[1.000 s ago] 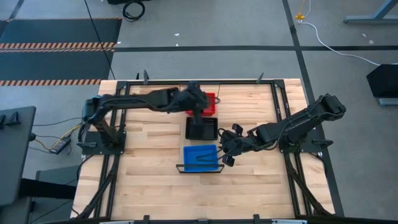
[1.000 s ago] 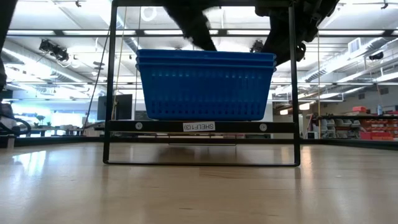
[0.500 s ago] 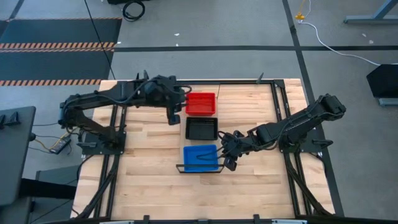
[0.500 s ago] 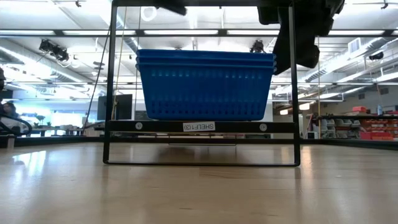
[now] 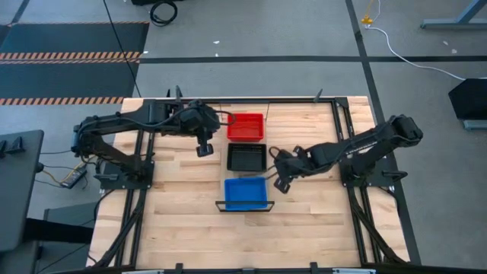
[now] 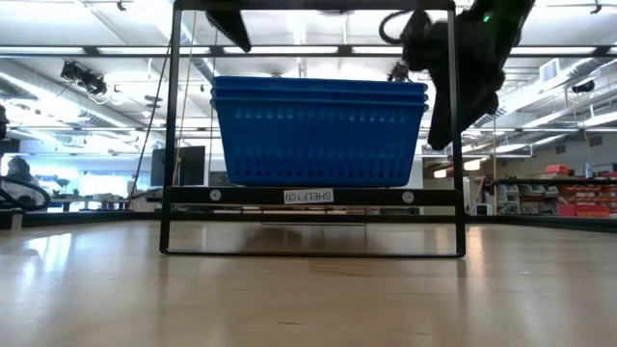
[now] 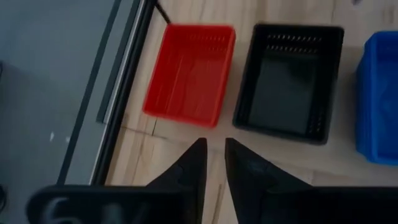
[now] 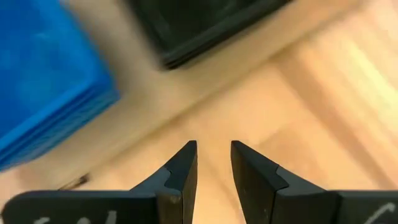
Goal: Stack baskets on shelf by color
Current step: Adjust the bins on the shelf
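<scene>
From above, red (image 5: 246, 126), black (image 5: 246, 157) and blue (image 5: 245, 193) baskets sit in a row along the shelf (image 5: 268, 177). The left hand (image 5: 203, 148) hangs beside the red one, the right hand (image 5: 280, 181) beside the black.

At desk height, the blue baskets (image 6: 319, 131) show as a nested stack on the shelf (image 6: 313, 196).

The left wrist shows that hand (image 7: 212, 149) empty, fingers a little apart, facing red (image 7: 190, 74) and black (image 7: 288, 83).

The right wrist shows its hand (image 8: 213, 153) empty too, fingers narrowly apart over bare desk (image 8: 298, 106).
</scene>
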Available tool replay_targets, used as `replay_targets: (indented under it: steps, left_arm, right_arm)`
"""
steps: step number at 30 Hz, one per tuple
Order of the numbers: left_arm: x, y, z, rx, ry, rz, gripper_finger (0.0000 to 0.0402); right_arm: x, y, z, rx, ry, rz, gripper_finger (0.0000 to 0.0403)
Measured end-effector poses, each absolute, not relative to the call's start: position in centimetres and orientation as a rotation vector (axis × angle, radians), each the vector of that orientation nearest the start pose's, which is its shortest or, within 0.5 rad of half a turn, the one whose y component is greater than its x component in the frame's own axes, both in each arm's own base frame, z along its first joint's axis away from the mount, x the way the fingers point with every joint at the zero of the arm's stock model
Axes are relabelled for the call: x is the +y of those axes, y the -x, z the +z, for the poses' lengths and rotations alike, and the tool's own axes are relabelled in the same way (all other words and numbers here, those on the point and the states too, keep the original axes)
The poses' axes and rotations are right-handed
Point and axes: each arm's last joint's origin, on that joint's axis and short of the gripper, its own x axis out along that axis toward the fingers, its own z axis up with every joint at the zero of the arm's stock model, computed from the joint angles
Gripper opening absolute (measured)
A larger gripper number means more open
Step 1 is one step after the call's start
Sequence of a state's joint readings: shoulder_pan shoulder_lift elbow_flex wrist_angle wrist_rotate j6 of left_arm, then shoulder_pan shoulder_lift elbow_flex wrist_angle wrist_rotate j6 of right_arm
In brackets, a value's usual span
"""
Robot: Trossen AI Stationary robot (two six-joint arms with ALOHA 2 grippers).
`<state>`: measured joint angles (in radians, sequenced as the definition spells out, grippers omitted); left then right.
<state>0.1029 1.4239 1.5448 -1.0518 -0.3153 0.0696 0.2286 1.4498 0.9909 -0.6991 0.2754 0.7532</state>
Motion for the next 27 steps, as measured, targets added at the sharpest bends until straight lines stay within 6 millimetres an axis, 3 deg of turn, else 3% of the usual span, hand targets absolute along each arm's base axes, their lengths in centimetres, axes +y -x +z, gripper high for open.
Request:
replay_targets:
  steps: [5, 9, 20, 27]
  left_arm:
    - [3.2, -27.4, 37.0, 0.927, -0.154, 0.296, 0.0053]
    - [2.6, -27.1, 36.0, 0.754, -0.184, 0.221, 0.0047]
    - [2.4, -22.2, 32.3, 0.426, -0.155, 0.218, 0.0041]
    - [2.4, -20.5, 28.4, 0.375, -0.109, 0.239, 0.004]
  right_arm:
    - [3.9, -26.9, 22.3, 1.041, -0.438, -0.498, 0.0104]
    - [3.5, -27.0, 22.3, 1.055, -0.471, -0.481, 0.0104]
    - [3.0, -27.3, 22.4, 1.024, -0.471, -0.495, 0.0104]
    - [1.0, -27.6, 22.4, 0.961, -0.452, -0.622, 0.0104]
